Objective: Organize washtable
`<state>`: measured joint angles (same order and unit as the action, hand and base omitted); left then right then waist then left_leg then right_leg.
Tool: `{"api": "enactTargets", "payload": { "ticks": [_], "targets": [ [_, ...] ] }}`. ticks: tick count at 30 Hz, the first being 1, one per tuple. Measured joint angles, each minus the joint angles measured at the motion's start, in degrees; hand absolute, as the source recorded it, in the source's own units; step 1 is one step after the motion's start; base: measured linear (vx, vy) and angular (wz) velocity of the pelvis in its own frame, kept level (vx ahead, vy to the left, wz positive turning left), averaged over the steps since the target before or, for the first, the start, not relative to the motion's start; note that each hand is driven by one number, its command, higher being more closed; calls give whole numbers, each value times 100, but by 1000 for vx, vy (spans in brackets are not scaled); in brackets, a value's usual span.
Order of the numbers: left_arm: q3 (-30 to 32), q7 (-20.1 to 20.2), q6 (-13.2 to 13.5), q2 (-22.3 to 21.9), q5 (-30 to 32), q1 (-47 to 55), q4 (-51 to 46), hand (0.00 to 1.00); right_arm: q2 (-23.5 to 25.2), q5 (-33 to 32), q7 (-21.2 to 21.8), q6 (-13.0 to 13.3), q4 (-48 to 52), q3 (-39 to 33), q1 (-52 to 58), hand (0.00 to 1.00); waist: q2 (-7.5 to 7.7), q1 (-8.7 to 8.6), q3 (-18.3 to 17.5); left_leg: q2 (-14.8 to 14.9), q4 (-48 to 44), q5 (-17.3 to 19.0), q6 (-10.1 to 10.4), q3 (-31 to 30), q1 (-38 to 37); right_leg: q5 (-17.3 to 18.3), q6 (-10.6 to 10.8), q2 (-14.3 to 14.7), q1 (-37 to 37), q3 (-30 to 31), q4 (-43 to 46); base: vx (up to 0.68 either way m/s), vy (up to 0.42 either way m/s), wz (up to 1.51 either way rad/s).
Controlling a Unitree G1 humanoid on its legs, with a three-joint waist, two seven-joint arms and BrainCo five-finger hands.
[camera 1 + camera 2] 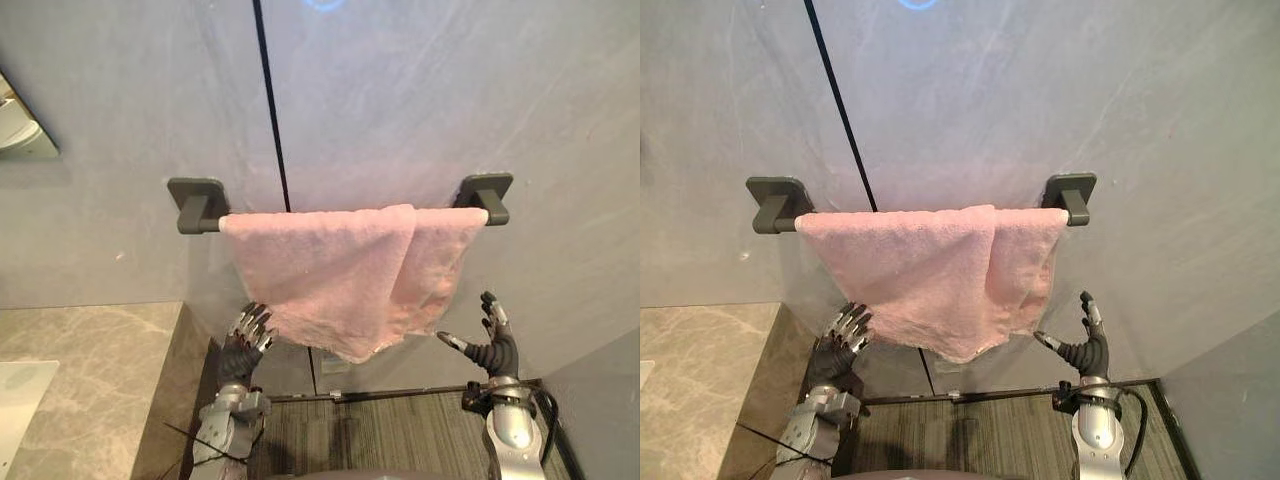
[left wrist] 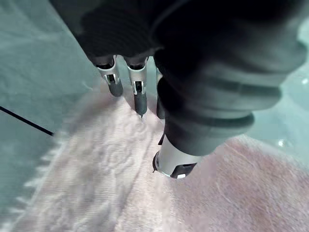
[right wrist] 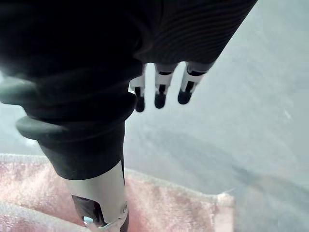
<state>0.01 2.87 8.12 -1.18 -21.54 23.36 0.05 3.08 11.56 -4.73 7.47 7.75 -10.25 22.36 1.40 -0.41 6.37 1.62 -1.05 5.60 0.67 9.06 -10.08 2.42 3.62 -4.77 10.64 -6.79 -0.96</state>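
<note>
Towel [image 1: 340, 275], pink, hangs over a dark wall rail [image 1: 205, 222], doubled toward the robot's right, so it probably wants spreading flat; the left hand [image 1: 246, 338] reaches its lower edge; the right hand [image 1: 494, 346] hovers spread open near the other corner, apart from it. Left wrist view: straight fingers [image 2: 139, 94] rest on the pile, pinching nothing. Right wrist view: fingers [image 3: 160, 92] extended toward the bare wall [image 3: 251, 96]; no label or writing can be read.

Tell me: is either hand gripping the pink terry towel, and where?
Neither: the left hand has straight fingers at the lower left edge of the pink terry towel; the right hand is open, apart.
</note>
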Motion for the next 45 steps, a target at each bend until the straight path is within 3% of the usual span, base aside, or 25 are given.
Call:
{"api": "enactTargets", "payload": {
  "ticks": [4,13,19,22,25,27,28,30,33,34,35,37,38,39,40,41,43,44,45],
  "targets": [
    [236,66,-73,-105,200,100,930,0,8,-43,113,-9,-594,126,218,0,14,122,-3,36,-76,149,-12,172,-43,99,41,-7,-10,66,163,-76,-17,-20],
    [522,-66,-234,-37,1386,-227,3409,0,-101,-316,234,-233,-3584,394,-63,0,-68,138,-201,32,-79,151,12,310,-63,165,42,-29,-100,84,325,-27,-6,-4],
    [689,-480,-229,10,1859,-695,4186,0,-117,-763,195,-304,-4468,169,-442,0,-93,180,-289,34,35,69,56,377,-70,161,42,-11,-204,151,332,-19,-16,-6],
    [745,-677,-206,10,2015,-882,4411,0,-132,-878,102,-345,-4699,79,-623,0,-101,298,-272,72,34,65,63,554,14,162,41,29,-458,332,503,-28,-10,-32],
    [816,-741,-200,37,2014,-1137,4515,0,-117,-879,86,-373,-4803,81,-1037,0,-83,299,-17,165,-202,68,65,671,299,190,78,69,-1019,355,1158,-66,-25,-24],
    [848,-812,-202,84,2015,-1310,4544,0,-113,-879,44,-375,-4807,84,-1188,0,13,301,71,239,-397,64,56,654,612,237,134,62,-1436,402,1635,-151,-46,7],
    [903,-817,-201,82,2019,-1360,4554,0,-114,-879,23,-378,-4801,88,-1205,0,42,312,108,270,-449,67,44,620,673,447,48,37,-1578,399,2045,-112,-57,37],
    [964,-822,-205,151,2017,-1374,4554,0,-96,-879,-10,-381,-4819,117,-1093,0,180,305,73,226,-787,94,11,274,930,923,145,-320,-1729,447,3684,0,-98,72],
    [968,-820,-206,216,2019,-1460,4549,0,-116,-879,-10,-381,-4855,114,-1064,0,343,386,-34,172,-1264,80,31,-84,1496,995,257,-623,-1546,1026,4331,-31,-261,77],
    [967,-820,-211,221,2018,-1523,4550,0,-129,-879,-9,-381,-4876,112,-1130,0,428,462,-86,175,-1535,50,78,-147,1783,978,360,-721,-1341,1286,4190,-90,-314,49],
    [966,-821,-219,217,2019,-1545,4557,0,-137,-879,-9,-388,-4931,111,-1211,0,416,463,-75,203,-1626,10,130,-199,1894,1115,526,-648,-1270,1383,4063,-177,-346,42],
    [956,-831,-239,128,2017,-1532,4574,0,-235,-879,-22,-416,-4941,123,-1445,0,175,485,-25,440,-1441,-315,341,-393,1957,1265,518,-300,-1236,1418,3945,-236,-330,36],
    [950,-838,-237,103,2010,-1524,4571,0,-244,-878,-29,-416,-4910,163,-1461,0,161,558,-24,465,-1347,-497,342,-392,1957,1460,475,-269,-1127,1420,3785,-265,-313,30],
    [900,-886,-222,58,2001,-1562,4561,0,-289,-882,-56,-410,-4867,225,-1542,0,165,666,-29,566,-1363,-608,431,-407,2120,1901,326,-223,-1002,1175,3338,-222,-274,19],
    [888,-919,-213,45,1999,-1576,4548,0,-309,-884,-60,-408,-4827,241,-1570,0,146,732,-40,644,-1367,-668,525,-413,2244,2039,278,-175,-1003,1033,3156,-373,-422,21],
    [859,-938,-199,17,1997,-1604,4547,0,-356,-896,-65,-369,-4670,332,-1655,0,17,746,-51,898,-1284,-904,685,-511,2560,2190,50,108,-1017,741,2714,-320,-339,25],
    [809,-939,-200,28,1993,-1605,4551,0,-376,-917,-84,-349,-4684,334,-1756,0,-195,704,39,1078,-1064,-1310,674,-603,2648,2091,-135,388,-964,514,2489,-291,-265,55],
    [665,-935,-196,80,1995,-1599,4551,0,-373,-921,-140,-353,-4756,331,-1824,0,-162,588,205,1129,-519,-2081,647,-501,2538,1975,-295,521,-911,253,2415,-349,-265,97],
    [614,-936,-194,187,1997,-1604,4549,0,-378,-923,-155,-365,-4822,325,-1803,0,-86,531,310,1114,-160,-2484,653,-323,2437,1907,-399,559,-891,16,2344,-419,-299,107]
  ]
}}
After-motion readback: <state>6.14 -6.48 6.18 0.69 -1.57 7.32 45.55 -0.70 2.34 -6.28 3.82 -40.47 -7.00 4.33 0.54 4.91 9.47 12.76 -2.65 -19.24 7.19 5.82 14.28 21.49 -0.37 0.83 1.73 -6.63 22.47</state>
